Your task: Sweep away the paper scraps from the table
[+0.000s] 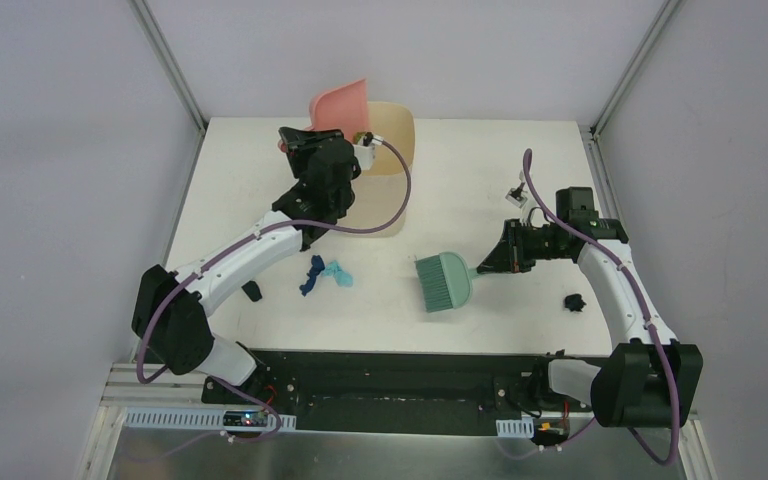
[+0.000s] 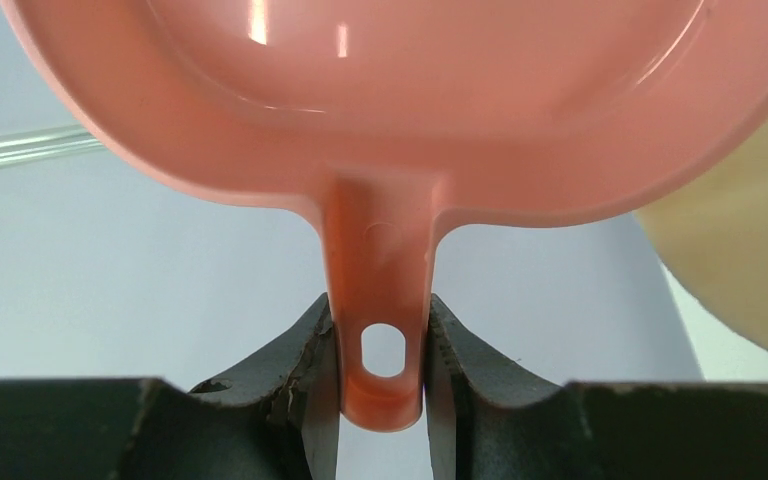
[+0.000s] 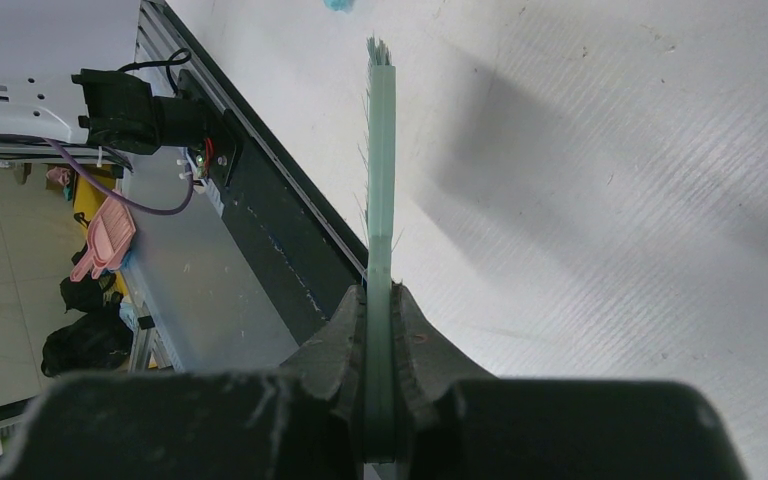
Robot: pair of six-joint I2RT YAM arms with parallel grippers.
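My left gripper (image 1: 312,140) is shut on the handle of the pink dustpan (image 1: 342,104), held up and tilted over the tall beige bin (image 1: 392,135); in the left wrist view the fingers (image 2: 305,355) clamp the handle (image 2: 382,290). My right gripper (image 1: 490,266) is shut on the handle of the green hand brush (image 1: 444,279), whose bristles are held above the table (image 1: 480,180); it shows edge-on in the right wrist view (image 3: 380,200). Paper scraps lie on the table: a dark blue one (image 1: 313,276), a teal one (image 1: 339,273), a black one (image 1: 252,291) and a black one at right (image 1: 574,302).
Metal posts (image 1: 172,62) rise from the rear corners. A black rail (image 1: 390,385) runs along the near edge between the arm bases. A small white part (image 1: 513,193) is fixed to the right gripper.
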